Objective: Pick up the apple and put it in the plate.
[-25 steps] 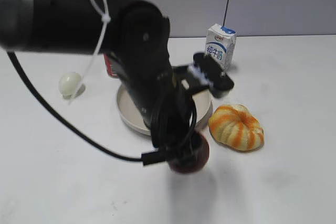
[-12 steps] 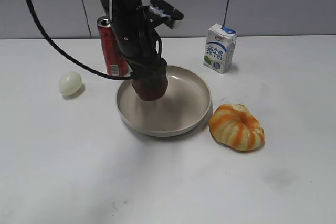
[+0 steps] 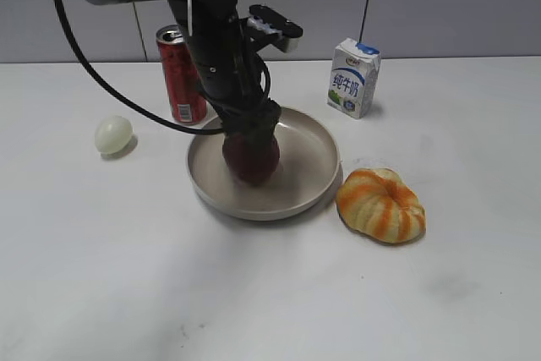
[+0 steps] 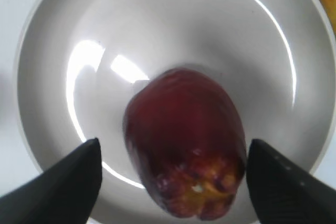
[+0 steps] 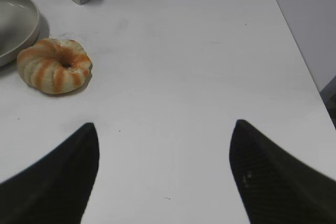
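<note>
The glossy dark red apple (image 3: 251,158) sits inside the wide, round, shallow beige plate (image 3: 314,185), a little toward nine o'clock of the plate's centre in the exterior view. The left hand (image 3: 251,137) comes down onto it from above, at the end of a black arm with a looped cable. In the left wrist view the apple (image 4: 185,142) lies over the plate's floor (image 4: 157,35), its yellow-flecked end turned toward six o'clock. The two dark fingers (image 4: 63,187) stand spread on either side of it, with pale plate showing between each finger and the fruit, so the left hand is not pinching it.

The right hand (image 5: 163,177) appears only in its own wrist view, its two dark fingers spread wide over the bare white surface (image 5: 173,66), holding nothing.

Around the plate in the exterior view: a red drinks can (image 3: 180,75) stands upright near its rim at eleven o'clock, a pale egg-shaped thing (image 3: 112,134) lies well apart at nine o'clock, a small white-and-blue milk carton (image 3: 353,78) stands at one o'clock, and an orange-and-cream ribbed bread roll rests just beside the rim at four o'clock.
</note>
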Controlling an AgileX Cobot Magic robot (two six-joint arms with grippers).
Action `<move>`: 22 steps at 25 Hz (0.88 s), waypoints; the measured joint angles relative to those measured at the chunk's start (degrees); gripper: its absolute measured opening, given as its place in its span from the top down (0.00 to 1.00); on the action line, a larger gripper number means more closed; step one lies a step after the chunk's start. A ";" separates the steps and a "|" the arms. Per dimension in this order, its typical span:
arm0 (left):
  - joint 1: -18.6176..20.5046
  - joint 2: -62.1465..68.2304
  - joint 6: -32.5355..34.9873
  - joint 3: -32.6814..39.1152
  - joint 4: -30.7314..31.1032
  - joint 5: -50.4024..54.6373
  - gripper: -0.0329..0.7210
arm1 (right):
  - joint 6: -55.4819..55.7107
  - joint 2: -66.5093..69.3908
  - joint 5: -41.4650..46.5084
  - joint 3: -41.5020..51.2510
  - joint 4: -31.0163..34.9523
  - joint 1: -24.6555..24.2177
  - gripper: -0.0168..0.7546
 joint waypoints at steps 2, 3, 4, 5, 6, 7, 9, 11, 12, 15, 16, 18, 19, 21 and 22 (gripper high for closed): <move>0.00 0.00 0.00 0.00 -0.01 0.13 0.07 | 0.00 0.00 0.00 0.00 0.00 0.00 0.22; 0.00 0.00 0.00 0.00 -0.01 0.33 0.07 | 0.00 0.00 0.00 0.00 0.00 0.00 0.22; 0.00 0.00 0.00 -0.20 -0.01 0.65 0.07 | 0.00 0.00 0.00 0.00 0.00 0.00 0.22; 0.00 -0.07 -0.11 -0.49 -0.01 1.10 0.07 | 0.00 0.00 0.00 0.00 0.00 0.00 0.22; 0.00 -0.21 -0.24 -0.95 -0.01 1.76 0.07 | 0.00 0.00 0.00 0.00 0.00 0.00 0.22; 0.00 -0.50 -0.61 -1.66 -0.01 2.70 0.07 | 0.00 0.00 0.00 0.00 0.00 0.00 0.22; 0.23 -1.77 -2.02 -3.32 0.91 4.84 0.07 | 0.00 0.00 0.00 0.00 0.00 0.00 0.22; 1.06 -4.10 -5.19 -5.09 3.15 7.02 0.07 | 0.00 0.00 0.00 0.00 0.00 0.00 0.22; 1.99 -5.55 -7.42 -5.48 4.58 7.56 0.08 | 0.00 0.00 0.00 0.00 0.00 0.00 0.22; 6.80 -8.98 -15.13 -5.87 12.04 8.06 0.11 | 0.00 0.00 0.00 0.00 0.00 0.00 0.22; 9.24 -10.10 -17.33 -5.26 13.76 8.06 0.13 | 0.00 0.00 0.00 0.00 0.00 0.00 0.22; 14.10 -12.34 -20.16 -2.80 14.86 8.15 0.15 | 0.00 0.00 0.00 0.00 0.00 0.00 0.22; 16.83 -13.64 -20.80 -1.48 14.63 8.29 0.15 | 0.00 0.00 0.00 0.00 0.00 0.00 0.22; 21.44 -16.41 -21.38 2.41 13.85 8.29 0.16 | 0.00 0.00 0.00 0.00 0.00 0.00 0.22; 23.62 -18.18 -21.44 4.32 13.72 8.39 0.17 | 0.00 0.00 0.00 0.00 0.00 0.00 0.22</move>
